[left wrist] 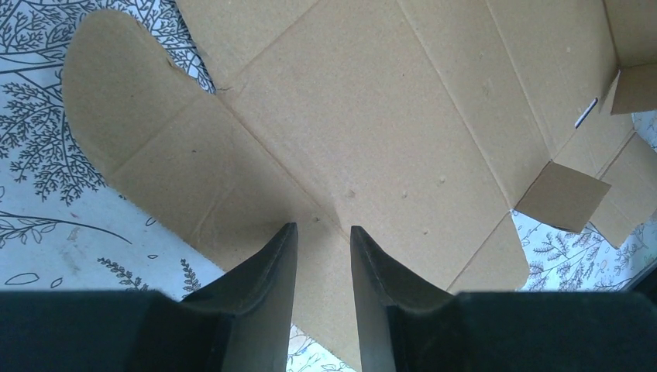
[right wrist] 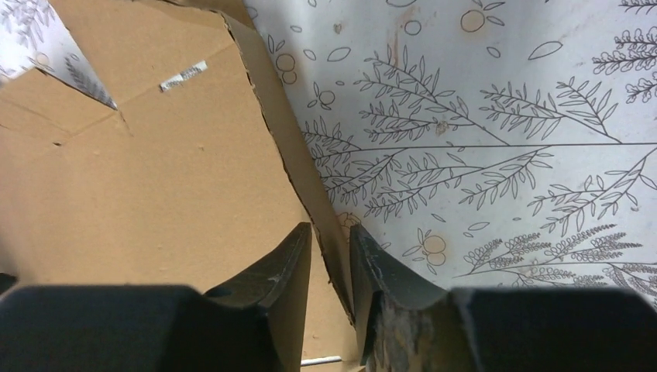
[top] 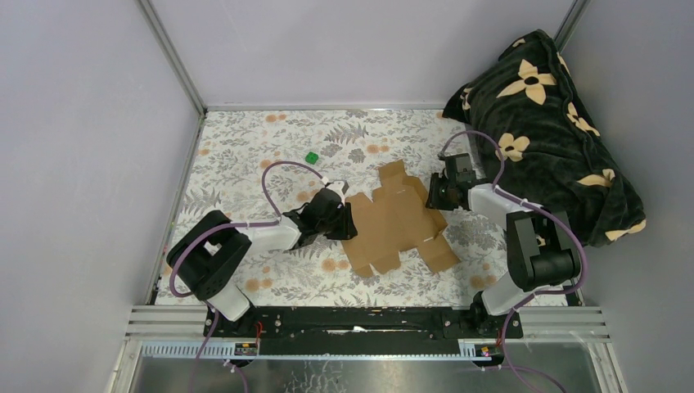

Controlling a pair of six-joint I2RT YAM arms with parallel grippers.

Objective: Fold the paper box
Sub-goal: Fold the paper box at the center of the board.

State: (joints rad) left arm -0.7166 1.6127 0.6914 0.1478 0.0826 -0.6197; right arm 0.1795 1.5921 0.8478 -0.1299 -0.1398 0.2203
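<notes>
1. Currently the paper box (top: 399,223) is an unfolded brown die-cut sheet with its flaps spread. It lies around the middle of the table (top: 245,155), slightly nearer the near edge than the far one.
2. Most of the sheet lies flat. The left wrist view shows creases, one rounded flap and a small square tab lifted a little off the floral surface.
3. Left jaws: at the sheet's left edge, tips over the cardboard. They stand narrowly parted, and brown sheet shows in the gap between them. I cannot tell whether they pinch it or only rest on it.
4. Right jaws: at the sheet's far-right edge. A raised edge of the cardboard runs straight into the narrow gap between the tips. I cannot tell whether it is clamped or just straddled.
5. A small green cube (top: 312,157) sits towards the far edge, left of centre, well apart from the sheet.
6. A dark flowered blanket (top: 548,123) is bunched at the far right corner.
</notes>
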